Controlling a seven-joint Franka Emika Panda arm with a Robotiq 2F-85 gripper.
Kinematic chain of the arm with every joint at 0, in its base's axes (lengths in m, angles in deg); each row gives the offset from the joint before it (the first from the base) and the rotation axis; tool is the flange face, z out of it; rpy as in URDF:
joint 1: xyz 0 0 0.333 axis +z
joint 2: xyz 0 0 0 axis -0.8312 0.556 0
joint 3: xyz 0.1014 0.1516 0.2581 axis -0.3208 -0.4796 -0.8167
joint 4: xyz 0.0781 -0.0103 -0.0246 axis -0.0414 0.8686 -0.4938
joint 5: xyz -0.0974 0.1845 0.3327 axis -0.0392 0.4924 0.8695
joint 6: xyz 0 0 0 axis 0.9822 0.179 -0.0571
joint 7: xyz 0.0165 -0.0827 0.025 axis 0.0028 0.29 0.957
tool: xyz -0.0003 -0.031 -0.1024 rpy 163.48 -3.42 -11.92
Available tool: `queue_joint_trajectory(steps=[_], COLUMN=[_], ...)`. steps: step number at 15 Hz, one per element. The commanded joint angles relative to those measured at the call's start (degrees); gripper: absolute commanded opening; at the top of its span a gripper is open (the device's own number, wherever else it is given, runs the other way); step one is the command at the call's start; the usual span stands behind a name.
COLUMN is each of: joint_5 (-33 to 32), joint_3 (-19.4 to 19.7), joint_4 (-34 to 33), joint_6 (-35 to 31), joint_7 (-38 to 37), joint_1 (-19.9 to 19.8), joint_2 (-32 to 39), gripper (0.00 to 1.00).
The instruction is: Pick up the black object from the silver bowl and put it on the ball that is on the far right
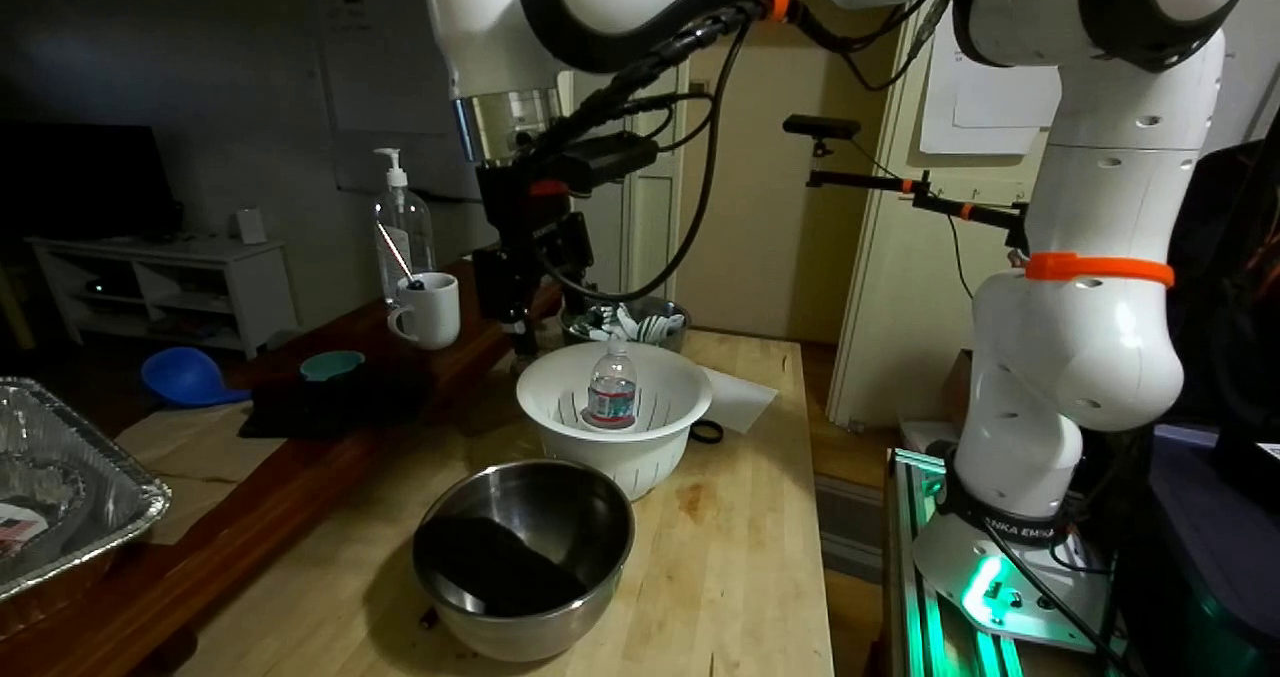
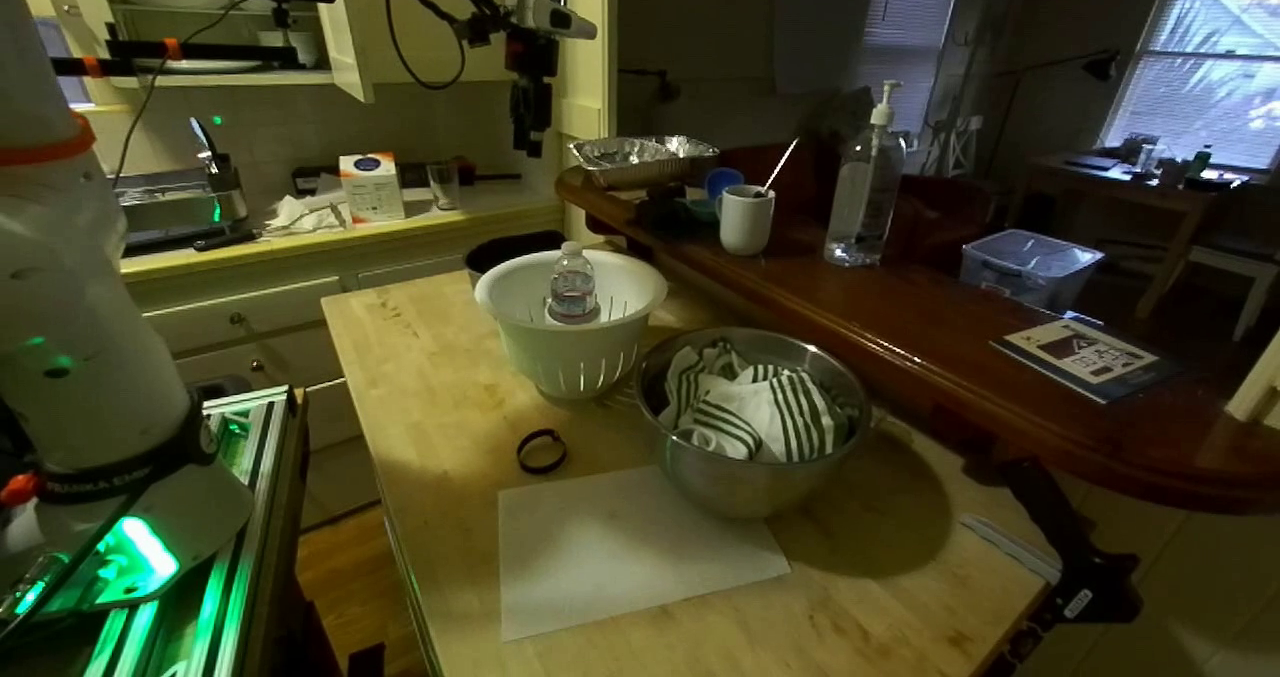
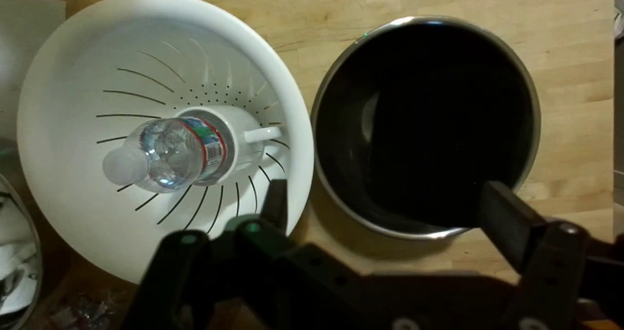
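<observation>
The silver bowl (image 1: 545,642) stands at the near end of the wooden table in an exterior view, and it shows in the wrist view (image 3: 343,130). The black object (image 1: 495,567) lies inside it, dark and without clear edges; in the wrist view the black object (image 3: 438,120) fills most of the bowl. My gripper (image 3: 384,183) is open and empty, high above the table, in both exterior views (image 1: 517,327) (image 2: 528,147). A second steel bowl (image 2: 735,487) holds a striped towel (image 2: 760,412) at the table's other end. I see no ball.
A white colander (image 2: 570,357) stands between the steel bowls. A water bottle (image 3: 175,152) stands in a white mug (image 3: 248,125) inside it. A paper sheet (image 2: 640,557) and a black ring (image 2: 541,452) lie on the table. A raised wooden counter (image 2: 800,297) runs alongside.
</observation>
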Motion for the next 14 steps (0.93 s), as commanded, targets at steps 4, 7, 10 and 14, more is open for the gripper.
queue_joint_trajectory(steps=[4,7,10,14], joint_5=[1.6,1.5,2.2,1.6], joint_3=[1.1,0.1,0.3,0.8], joint_4=[-3.8,-6.5,-6.6,-4.6], joint_6=[3.9,4.0,4.1,1.8], joint_7=[-15.5,-23.3,-31.7,-33.4], joint_1=[2.7,5.5,8.1,9.1], joint_2=[4.1,7.9,9.7,9.6], gripper=[1.00,1.00,1.00,1.00])
